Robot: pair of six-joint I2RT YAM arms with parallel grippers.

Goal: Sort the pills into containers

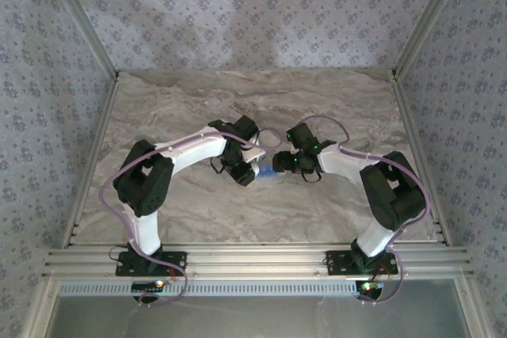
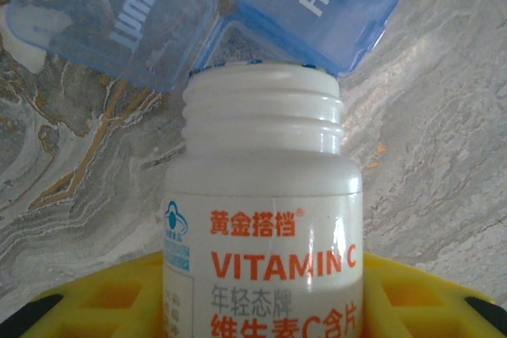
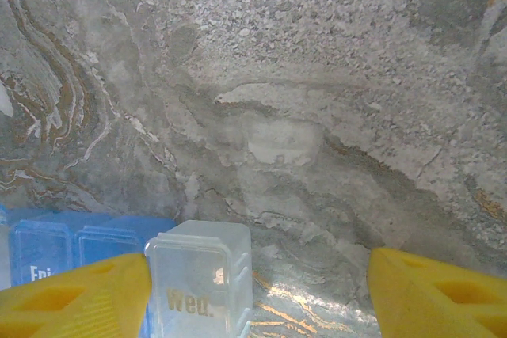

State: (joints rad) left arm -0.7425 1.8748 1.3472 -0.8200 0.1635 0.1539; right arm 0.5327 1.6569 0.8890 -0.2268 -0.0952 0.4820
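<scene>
Left wrist view: the left claw (image 2: 261, 310) grips a small white plastic cylindrical bottle (image 2: 265, 195), with one yellow finger (image 2: 103, 302) showing on each side of its lower body. The label reads "VITAMIN C" in orange capitals under the orange characters "黄金搭档". Smaller grey and orange Chinese lines below are cut off by the frame edge, and a small blue emblem on the left is too fine to read. The bottle's long axis runs up the frame, away from the camera. Its uncapped threaded neck points at the translucent blue rectangular pill box (image 2: 234, 43) and sits just in front of it. A square blue lid lettered "Thu." (image 2: 111, 17) stands raised and turned so its lettering reads sideways. Beside it is a lid lettered "Fri." (image 2: 317, 5). The bottle's rim hides whatever lies in the cell behind it, and I cannot tell what is inside the bottle.

On the right wrist camera, the right claw (image 3: 257, 302) stands wide, with marbled grey table (image 3: 317, 77) showing between its yellow fingers (image 3: 79, 298). A clear frosted square piece marked "Wed." (image 3: 198, 282) rises just beside the finger at frame left; I cannot tell whether they touch. Blue cells (image 3: 47, 251) trail leftward along the bottom edge, and one shows a partly hidden "Fri". The strip's long axis runs across this frame.

From the top external camera, the pill box (image 1: 269, 173) is a small blue patch at mid-table between the two claws, left (image 1: 245, 173) and right (image 1: 305, 168), too small to read.
</scene>
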